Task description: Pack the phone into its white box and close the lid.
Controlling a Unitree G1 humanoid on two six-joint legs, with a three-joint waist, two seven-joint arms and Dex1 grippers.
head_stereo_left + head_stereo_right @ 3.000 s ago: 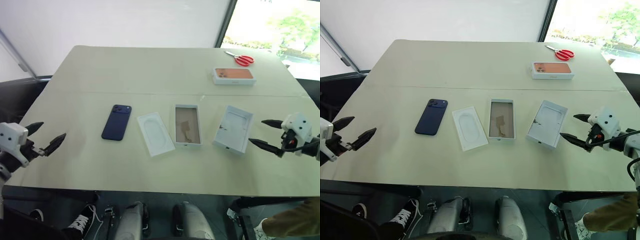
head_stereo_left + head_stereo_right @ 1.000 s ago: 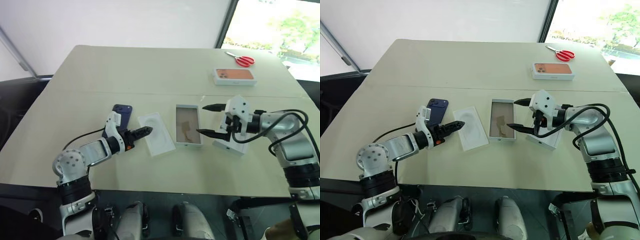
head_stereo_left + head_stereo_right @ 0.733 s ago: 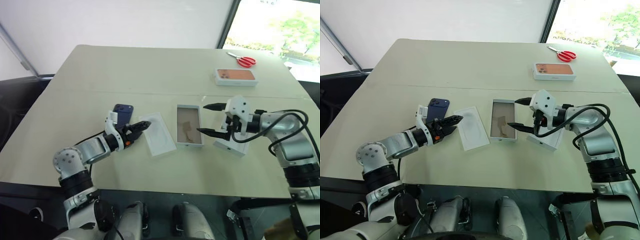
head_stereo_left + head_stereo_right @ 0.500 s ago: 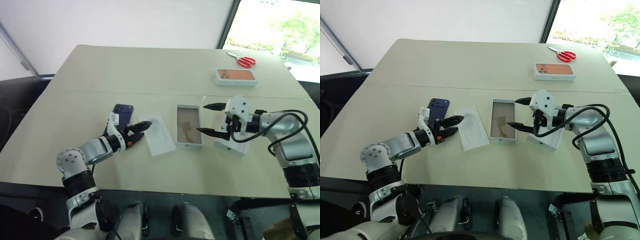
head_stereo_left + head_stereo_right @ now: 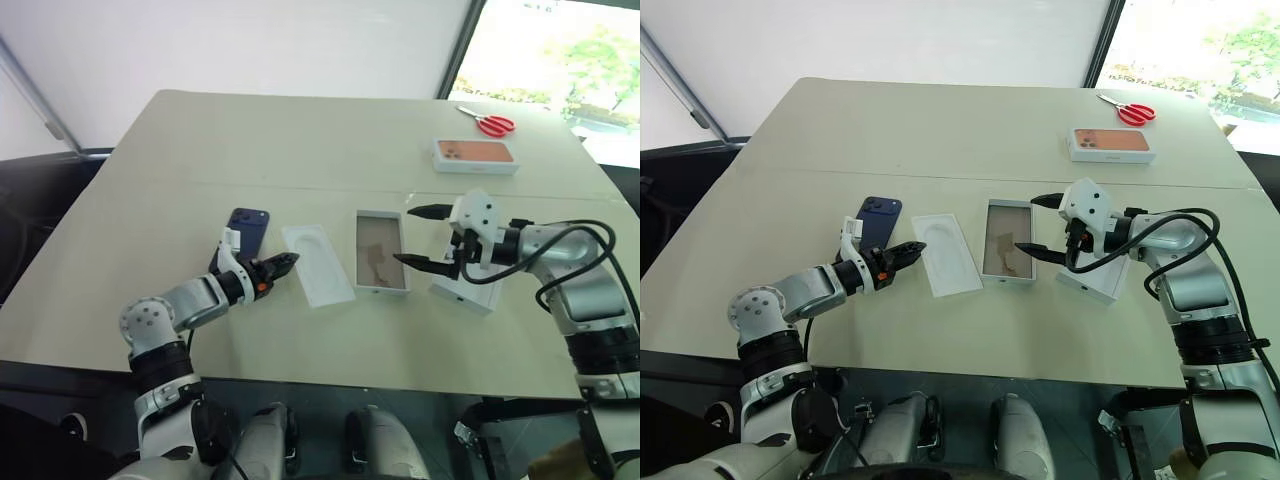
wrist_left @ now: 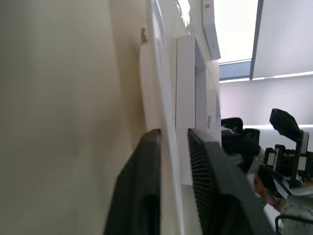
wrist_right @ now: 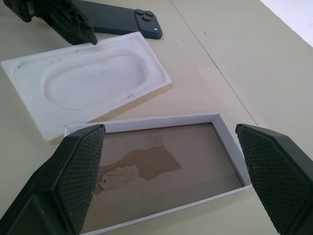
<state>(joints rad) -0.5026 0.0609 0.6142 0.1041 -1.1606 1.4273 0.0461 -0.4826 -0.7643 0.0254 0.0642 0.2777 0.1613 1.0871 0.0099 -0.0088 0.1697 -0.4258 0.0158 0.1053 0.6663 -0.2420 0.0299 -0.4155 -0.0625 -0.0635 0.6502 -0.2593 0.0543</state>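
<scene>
Left eye view, from the left: the phone (image 5: 243, 236) lies flat on the table (image 5: 300, 140), untouched. Beside it, the left gripper (image 5: 283, 264) has pinched shut on the white insert's (image 5: 318, 262) near edge. Next comes the white box (image 5: 380, 251), open and empty, with the right gripper (image 5: 424, 238) gaping wide over it, holding nothing. The lid (image 5: 478, 290) lies rightmost. Judging by this, the insert is being handled first; the next move calls for lifting it without nudging the phone.

A dark navy phone (image 5: 876, 220) lies camera-side up and flat on the table (image 5: 940, 130). The white box (image 5: 1004, 253), open with its brown bottom bare, sits well apart; its lid (image 5: 470, 293) rests inside-up beyond.
</scene>
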